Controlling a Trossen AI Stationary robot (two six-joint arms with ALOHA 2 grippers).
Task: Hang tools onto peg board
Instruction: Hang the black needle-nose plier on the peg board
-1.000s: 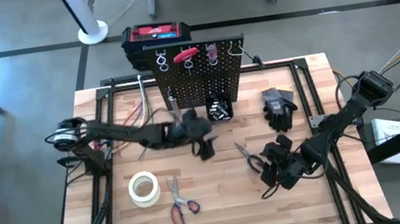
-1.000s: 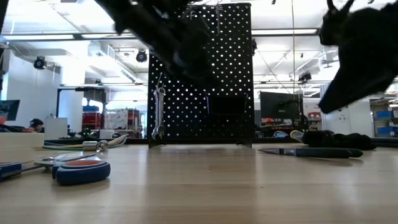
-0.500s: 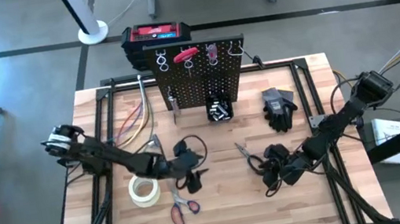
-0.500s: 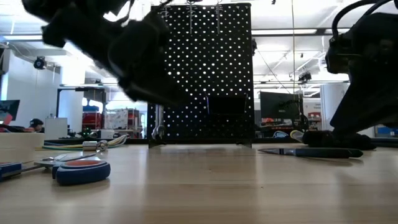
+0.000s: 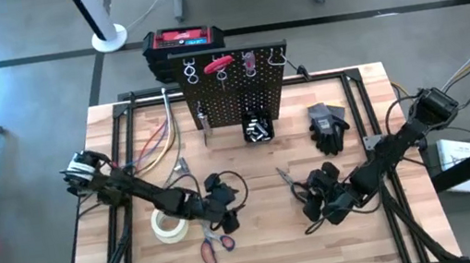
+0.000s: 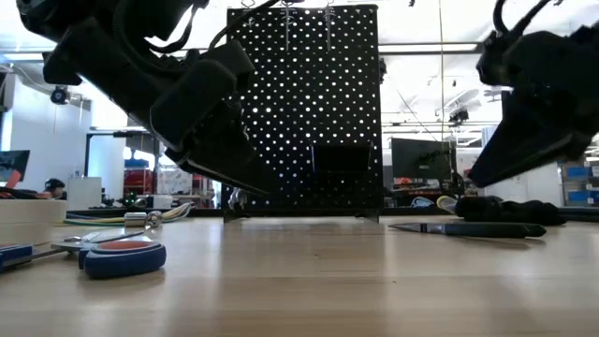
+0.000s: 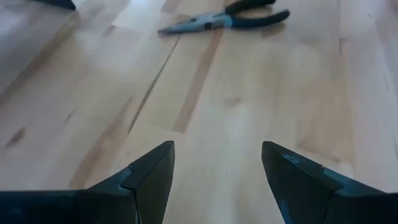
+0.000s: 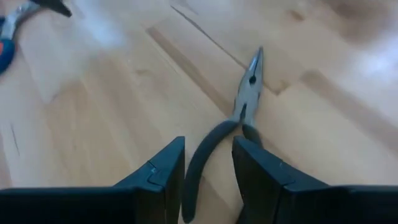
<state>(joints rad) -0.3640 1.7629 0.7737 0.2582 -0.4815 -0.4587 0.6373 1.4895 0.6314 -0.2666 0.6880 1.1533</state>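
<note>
R pincer (image 8: 208, 171) sits low over the desk (image 5: 261, 244) w/ its fingers (image 8: 158, 174) straddling one black handle of the pliers (image 8: 239, 115), narrow gap each side, not clamped on it yet; in the high view that's lower right of centre, pliers (image 5: 291, 182) lying flat, nose toward frame centre. L pincer (image 7: 214, 168) is part open, nothing between the fingers, bare wood below; high view puts it at lower centre-left, just above the red-handled scissors (image 5: 214, 244) and right of the white tape roll (image 5: 169, 223). Peg board (image 5: 231, 95) stands upright at upper centre, a red tool (image 5: 218, 62) hung along its top, small bin (image 5: 258, 126) at its base. Black glove (image 5: 327, 125) right of the board, toolbox (image 5: 183, 44) behind it.
</note>
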